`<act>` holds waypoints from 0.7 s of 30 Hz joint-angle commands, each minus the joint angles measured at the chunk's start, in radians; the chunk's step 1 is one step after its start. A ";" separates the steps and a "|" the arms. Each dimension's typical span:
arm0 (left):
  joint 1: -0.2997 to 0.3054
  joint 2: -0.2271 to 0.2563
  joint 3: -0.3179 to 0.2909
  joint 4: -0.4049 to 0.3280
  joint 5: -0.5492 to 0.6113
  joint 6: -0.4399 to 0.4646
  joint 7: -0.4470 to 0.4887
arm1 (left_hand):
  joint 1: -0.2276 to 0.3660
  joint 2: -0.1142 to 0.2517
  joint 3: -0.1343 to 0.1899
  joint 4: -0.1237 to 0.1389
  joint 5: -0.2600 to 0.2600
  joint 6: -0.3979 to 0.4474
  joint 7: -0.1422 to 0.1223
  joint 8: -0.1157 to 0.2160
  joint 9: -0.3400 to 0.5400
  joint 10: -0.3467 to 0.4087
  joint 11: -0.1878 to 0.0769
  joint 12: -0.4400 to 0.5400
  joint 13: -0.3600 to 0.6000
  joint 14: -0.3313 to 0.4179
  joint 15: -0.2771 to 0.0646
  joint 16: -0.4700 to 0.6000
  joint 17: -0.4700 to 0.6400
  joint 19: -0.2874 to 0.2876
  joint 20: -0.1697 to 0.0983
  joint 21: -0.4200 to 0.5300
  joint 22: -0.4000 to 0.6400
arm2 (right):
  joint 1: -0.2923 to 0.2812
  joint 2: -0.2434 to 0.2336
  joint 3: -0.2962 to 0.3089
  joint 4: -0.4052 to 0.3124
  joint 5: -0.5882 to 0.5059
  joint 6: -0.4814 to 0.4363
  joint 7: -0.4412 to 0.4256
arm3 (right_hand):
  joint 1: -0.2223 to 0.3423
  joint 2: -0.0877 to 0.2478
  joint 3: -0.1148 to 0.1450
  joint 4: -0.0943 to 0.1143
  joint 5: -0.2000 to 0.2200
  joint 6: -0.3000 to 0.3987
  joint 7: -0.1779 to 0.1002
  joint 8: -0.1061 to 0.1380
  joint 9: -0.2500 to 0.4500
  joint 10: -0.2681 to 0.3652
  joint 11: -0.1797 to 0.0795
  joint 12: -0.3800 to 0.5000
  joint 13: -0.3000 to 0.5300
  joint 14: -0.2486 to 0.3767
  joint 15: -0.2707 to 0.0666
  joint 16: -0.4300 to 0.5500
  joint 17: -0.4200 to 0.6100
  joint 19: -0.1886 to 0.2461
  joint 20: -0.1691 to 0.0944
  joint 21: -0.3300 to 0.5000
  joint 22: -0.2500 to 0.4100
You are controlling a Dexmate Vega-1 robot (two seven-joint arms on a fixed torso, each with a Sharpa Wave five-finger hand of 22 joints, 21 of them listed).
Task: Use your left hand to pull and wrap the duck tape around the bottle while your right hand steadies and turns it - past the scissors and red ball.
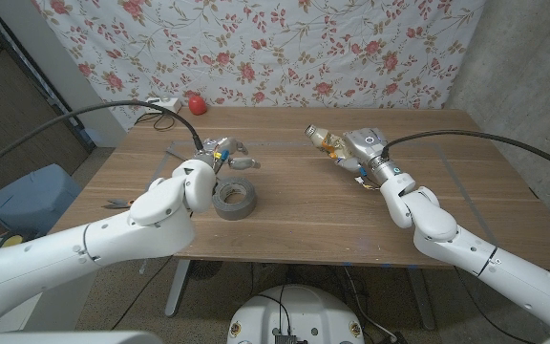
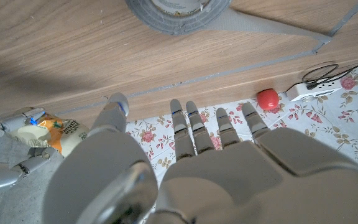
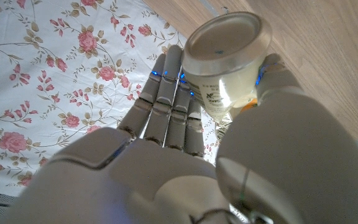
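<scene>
The light, slick bottle (image 1: 327,140) is grasped by the right robot hand (image 1: 363,151) (left robot hand (image 1: 220,153) released); the tape (image 1: 234,198) is best taken at its free end

Partly hidden: bottle, tape roll and scissors.

In the head view the right hand (image 1: 359,153) covers one end of the bottle (image 1: 321,139), leaving the rest showing just right of the frame's centre top. In the left wrist view the duck tape (image 2: 178,14) roll is cut off by the upper edge, and the bottle's label is too blurred to read at the left. The left arm hides part of the scissors (image 1: 117,204) at the left of the head view; the red ball (image 1: 197,103) is too small for detail.
</scene>
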 commanded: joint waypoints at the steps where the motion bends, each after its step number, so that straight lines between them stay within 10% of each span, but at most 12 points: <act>1: -0.098 -0.039 0.178 0.029 0.578 0.124 -0.560 | 0.027 -0.002 -0.008 0.000 0.012 0.023 -0.007 0.012 0.005 0.023 -0.004 0.011 0.003 0.017 -0.008 0.009 0.003 -0.033 0.007 0.000 0.003 | -0.001 0.001 0.003 0.009 0.017 0.013 -0.048 | 0.056 0.249 -0.002 0.006 0.115 0.284 -0.232 0.021 0.003 0.233 -0.209 0.003 0.002 0.151 -0.252 -0.004 0.007 -0.007 -0.091 0.007 0.002; 7: -0.083 -0.097 0.183 0.110 0.894 0.089 -0.856 | 0.051 -0.006 -0.015 0.001 0.015 0.042 -0.006 0.014 0.006 0.040 -0.009 0.014 0.005 0.029 -0.016 0.012 0.002 -0.014 0.007 0.000 0.002 | 0.000 -0.003 0.004 0.010 0.027 0.027 -0.062 | 0.058 0.250 -0.005 0.007 0.117 0.286 -0.231 0.018 0.005 0.234 -0.212 0.003 0.003 0.153 -0.252 -0.008 0.011 -0.009 -0.092 0.011 -0.001; 13: 0.094 -0.230 -0.037 0.197 1.123 -0.114 -1.065 | 0.062 -0.011 -0.023 0.004 0.016 0.046 -0.005 0.010 0.006 0.043 -0.012 0.012 0.007 0.030 -0.019 0.011 0.002 -0.003 0.008 -0.001 0.002 | -0.005 -0.007 0.007 0.007 0.031 0.033 -0.078 | 0.059 0.251 -0.008 0.008 0.119 0.288 -0.230 0.014 0.007 0.236 -0.212 0.004 0.006 0.156 -0.252 -0.012 0.015 -0.010 -0.092 0.015 -0.003; 21: 0.263 -0.400 -0.264 0.241 1.163 -0.349 -1.068 | 0.072 -0.016 -0.037 0.011 0.019 0.058 0.001 0.006 0.006 0.070 -0.021 0.018 0.009 0.038 -0.022 0.011 0.001 0.011 0.008 -0.005 0.002 | -0.005 -0.012 0.014 0.010 0.049 0.045 -0.081 | 0.061 0.252 -0.011 0.009 0.121 0.291 -0.229 0.010 0.009 0.239 -0.212 0.005 0.008 0.159 -0.252 -0.017 0.022 -0.013 -0.093 0.021 -0.006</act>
